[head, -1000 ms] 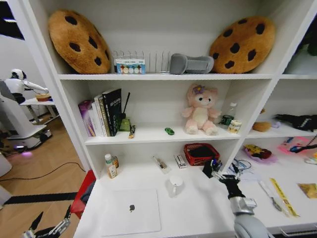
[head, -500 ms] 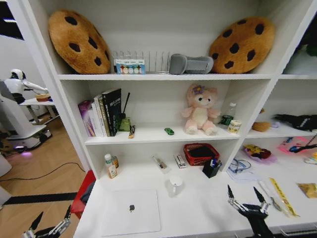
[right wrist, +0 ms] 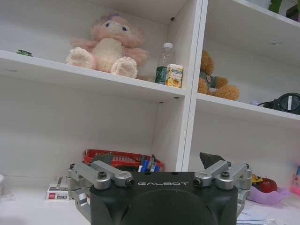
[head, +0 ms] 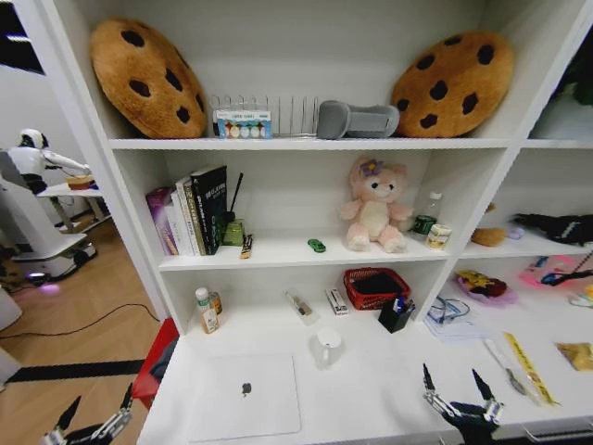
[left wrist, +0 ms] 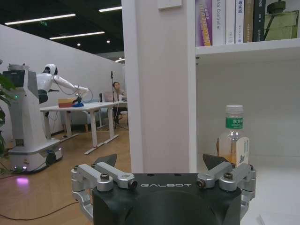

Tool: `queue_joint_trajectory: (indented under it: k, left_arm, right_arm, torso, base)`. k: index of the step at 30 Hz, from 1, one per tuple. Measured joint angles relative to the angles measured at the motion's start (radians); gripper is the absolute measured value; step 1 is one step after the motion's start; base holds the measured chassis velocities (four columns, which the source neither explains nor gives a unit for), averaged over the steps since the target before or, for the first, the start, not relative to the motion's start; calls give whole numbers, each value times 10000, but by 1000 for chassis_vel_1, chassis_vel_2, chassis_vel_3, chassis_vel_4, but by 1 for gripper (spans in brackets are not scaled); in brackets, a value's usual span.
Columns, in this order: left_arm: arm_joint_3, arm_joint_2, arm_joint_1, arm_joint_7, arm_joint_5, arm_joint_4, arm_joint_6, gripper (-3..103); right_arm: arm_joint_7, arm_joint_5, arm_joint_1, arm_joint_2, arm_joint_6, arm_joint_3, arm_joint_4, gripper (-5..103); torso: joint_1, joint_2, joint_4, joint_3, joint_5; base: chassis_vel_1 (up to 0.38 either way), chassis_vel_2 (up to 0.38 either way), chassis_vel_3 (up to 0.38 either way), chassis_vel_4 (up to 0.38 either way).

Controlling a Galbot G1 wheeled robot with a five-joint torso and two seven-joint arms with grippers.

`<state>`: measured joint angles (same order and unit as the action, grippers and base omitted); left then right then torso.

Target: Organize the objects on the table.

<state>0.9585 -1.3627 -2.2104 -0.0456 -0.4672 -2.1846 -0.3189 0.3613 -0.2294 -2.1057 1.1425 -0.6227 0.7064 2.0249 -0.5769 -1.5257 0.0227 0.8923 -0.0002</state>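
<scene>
On the white table (head: 371, 394) the silver laptop (head: 246, 395) lies shut at the front left. A white mug (head: 326, 347) stands behind it. The black pen cup (head: 396, 314) holds pens (right wrist: 147, 163) and stands beside the red basket. A tiny green toy car (head: 317, 245) rests on the shelf above and shows as a green speck (right wrist: 22, 53) in the right wrist view. My right gripper (head: 454, 382) hovers open and empty at the table's front edge, well clear of the cup; its jaws (right wrist: 159, 160) face the shelves. My left gripper (head: 94, 415) hangs open, low beside the table's left end.
A red mesh basket (head: 375, 286) stands against the back wall, with a pink plush bear (head: 374, 205) on the shelf above. Bottles (head: 208, 310) stand at the back left corner, beside the shelf's upright post (left wrist: 159, 84). Papers and cables (head: 454, 315) lie to the right.
My right gripper was at the pen cup one second ago. It has since drawn back and down to the front edge. The cup stands alone. The left arm stayed still.
</scene>
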Motion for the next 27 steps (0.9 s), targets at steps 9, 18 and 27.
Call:
queue_joint_trajectory:
  k: [9, 18, 27]
  left_arm:
    - [-1, -1, 0, 0, 0, 0, 0, 100]
    - [-3, 0, 0, 0, 0, 0, 0, 100]
    - [-1, 0, 0, 1, 0, 0, 0, 100]
  right_arm:
    - [6, -339, 154, -206, -82, 51, -244, 100]
    - [7, -355, 203, -235, -121, 42, -288, 100]
    - [0, -548, 102, -229, -116, 2, -160, 100]
  torso:
    - [-1, 1, -3, 3, 2]
    - [0, 1, -2, 1, -1]
    - [1, 0, -3, 0, 3]
  base:
    - [-162, -161, 174, 171]
    - [-185, -190, 193, 195]
    - [-160, -162, 140, 151]
